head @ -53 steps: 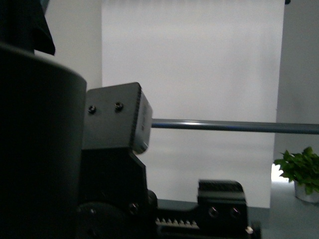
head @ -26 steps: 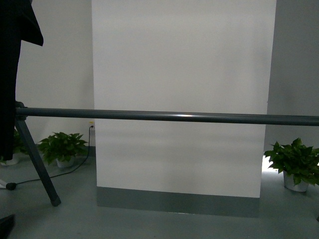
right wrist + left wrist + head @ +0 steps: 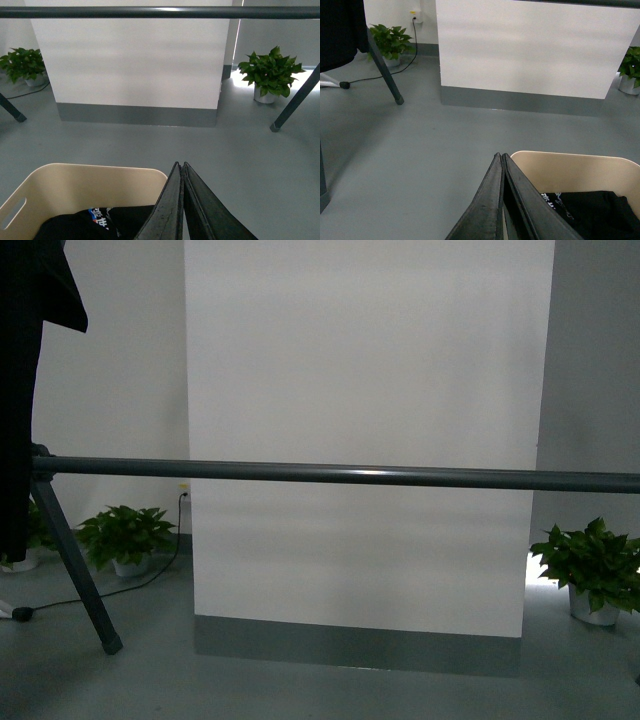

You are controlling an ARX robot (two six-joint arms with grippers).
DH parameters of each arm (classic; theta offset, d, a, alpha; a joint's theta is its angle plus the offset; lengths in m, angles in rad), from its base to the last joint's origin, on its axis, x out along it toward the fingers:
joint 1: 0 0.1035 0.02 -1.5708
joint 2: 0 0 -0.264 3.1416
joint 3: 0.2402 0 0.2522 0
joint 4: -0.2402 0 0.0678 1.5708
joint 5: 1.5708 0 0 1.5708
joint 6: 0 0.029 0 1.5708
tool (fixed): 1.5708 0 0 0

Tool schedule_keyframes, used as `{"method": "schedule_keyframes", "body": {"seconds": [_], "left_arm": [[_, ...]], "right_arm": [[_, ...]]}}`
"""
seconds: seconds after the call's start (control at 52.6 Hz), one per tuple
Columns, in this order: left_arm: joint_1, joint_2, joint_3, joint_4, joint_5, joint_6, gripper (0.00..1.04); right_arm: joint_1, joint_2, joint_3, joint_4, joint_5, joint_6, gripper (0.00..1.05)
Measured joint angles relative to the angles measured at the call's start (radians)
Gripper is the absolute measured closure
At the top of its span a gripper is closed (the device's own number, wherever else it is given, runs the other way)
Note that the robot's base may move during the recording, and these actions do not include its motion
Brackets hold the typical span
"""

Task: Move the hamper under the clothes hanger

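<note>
- The clothes hanger (image 3: 330, 474) spans the front view; its splayed leg (image 3: 78, 570) and a black T-shirt (image 3: 25, 390) stand at the far left.
- The left gripper (image 3: 501, 165) has its fingers pressed together at the tips, directly over the hamper's rim. Whether the rim is pinched between them, I cannot tell.
- The hamper (image 3: 85, 187) sits low between both arms, just short of the bar, dark clothing (image 3: 95, 220) inside.
- The right gripper (image 3: 180, 170) is closed likewise at the opposite rim — likely so both arms can shift the basket forward together.
</note>
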Motion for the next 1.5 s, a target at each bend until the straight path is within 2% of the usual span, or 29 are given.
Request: {"method": "schedule_keyframes", "body": {"seconds": [0.095, 0.19, 0.342, 0.419, 0.514, 0.856, 0.932, 1.008, 1.123, 1.275, 1.503], "left_arm": [[0.047, -0.068, -0.016, -0.052, 0.043, 0.002, 1.01], [0.079, -0.095, -0.042, -0.038, 0.079, 0.002, 1.01], [0.123, -0.179, -0.042, -0.11, 0.117, 0.002, 1.01], [0.188, -0.222, -0.042, -0.154, 0.21, 0.003, 1.01], [0.24, -0.268, -0.042, -0.198, 0.224, 0.003, 1.01], [0.244, -0.383, -0.042, -0.312, 0.234, 0.003, 1.01], [0.244, -0.406, -0.042, -0.334, 0.235, 0.003, 1.01], [0.244, -0.42, -0.042, -0.349, 0.235, 0.003, 1.01], [0.244, -0.441, -0.042, -0.37, 0.235, 0.003, 1.01], [0.244, -0.587, -0.042, -0.535, 0.235, 0.003, 1.01], [0.244, -0.609, -0.042, -0.546, 0.235, 0.003, 1.01]], "right_arm": [[-0.03, -0.068, 0.0, -0.064, -0.027, 0.0, 1.03], [-0.113, -0.121, 0.0, -0.117, -0.134, 0.0, 1.03], [-0.148, -0.189, 0.0, -0.18, -0.142, 0.0, 1.03], [-0.148, -0.216, 0.0, -0.207, -0.143, 0.0, 1.03], [-0.15, -0.251, 0.0, -0.241, -0.143, 0.0, 1.03], [-0.15, -0.34, 0.0, -0.33, -0.143, 0.0, 1.03], [-0.15, -0.43, 0.0, -0.45, -0.143, 0.0, 1.03], [-0.15, -0.491, 0.0, -0.504, -0.144, 0.0, 1.03], [-0.15, -0.513, 0.0, -0.509, -0.144, 0.0, 1.03], [-0.15, -0.514, 0.0, -0.512, -0.143, 0.0, 1.03], [-0.15, -0.514, 0.0, -0.512, -0.144, 0.0, 1.03]]}}
